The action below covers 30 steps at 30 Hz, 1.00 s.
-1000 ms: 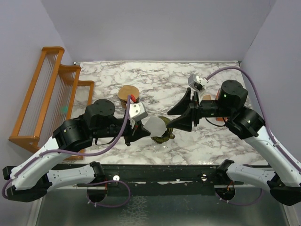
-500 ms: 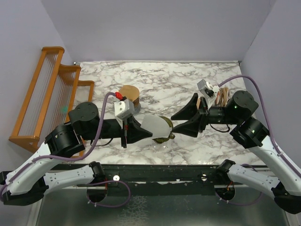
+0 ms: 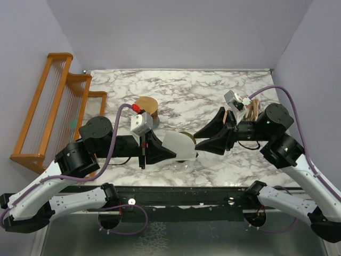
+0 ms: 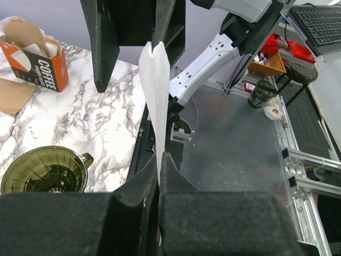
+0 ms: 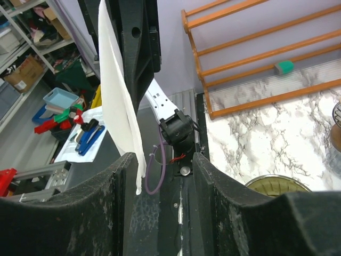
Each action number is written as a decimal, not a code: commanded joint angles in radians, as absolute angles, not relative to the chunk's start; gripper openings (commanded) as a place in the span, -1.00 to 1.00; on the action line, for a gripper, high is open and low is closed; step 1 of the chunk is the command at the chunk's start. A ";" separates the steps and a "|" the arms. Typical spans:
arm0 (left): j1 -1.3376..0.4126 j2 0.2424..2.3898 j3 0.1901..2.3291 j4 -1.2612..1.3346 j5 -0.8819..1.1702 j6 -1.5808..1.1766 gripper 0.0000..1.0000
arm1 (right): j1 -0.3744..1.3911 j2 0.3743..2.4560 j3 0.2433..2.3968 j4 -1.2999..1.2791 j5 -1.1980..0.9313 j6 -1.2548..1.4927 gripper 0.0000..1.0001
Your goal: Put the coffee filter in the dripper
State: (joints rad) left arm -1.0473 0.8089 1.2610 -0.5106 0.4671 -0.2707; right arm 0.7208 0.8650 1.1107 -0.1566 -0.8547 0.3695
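The white coffee filter (image 3: pixel 178 145) is pinched flat in my left gripper (image 3: pixel 171 150) and held above the table, over most of the olive-green dripper (image 3: pixel 187 135). In the left wrist view the filter (image 4: pixel 155 90) stands edge-on out of the shut jaws (image 4: pixel 160 160), and the dripper (image 4: pixel 45 172) sits empty on the marble at lower left. My right gripper (image 3: pixel 196 138) is open and faces the filter's free edge. In the right wrist view the filter (image 5: pixel 120 96) hangs by the left finger of the open gripper (image 5: pixel 162 160), and the dripper's rim (image 5: pixel 277 184) shows at lower right.
A brown disc on a grey stand (image 3: pixel 145 105) is behind the left gripper. An orange coffee-filter box (image 4: pixel 40 61) and a flat tan paper (image 4: pixel 13 96) lie at the right rear. A wooden rack (image 3: pixel 53 106) stands along the left edge.
My left gripper has turned and carried the filter slightly right, over the dripper. My right arm has barely moved, and its gripper has closed a little.
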 commanded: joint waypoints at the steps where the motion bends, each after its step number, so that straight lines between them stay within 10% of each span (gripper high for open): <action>1: -1.045 0.811 1.256 -0.471 0.511 -0.281 -1.00 | 0.727 0.854 1.105 -0.116 -0.896 0.383 0.00; 30: -1.045 0.825 1.248 -0.444 0.533 -0.268 -1.00 | 0.729 0.936 1.073 0.095 -1.051 0.504 -0.11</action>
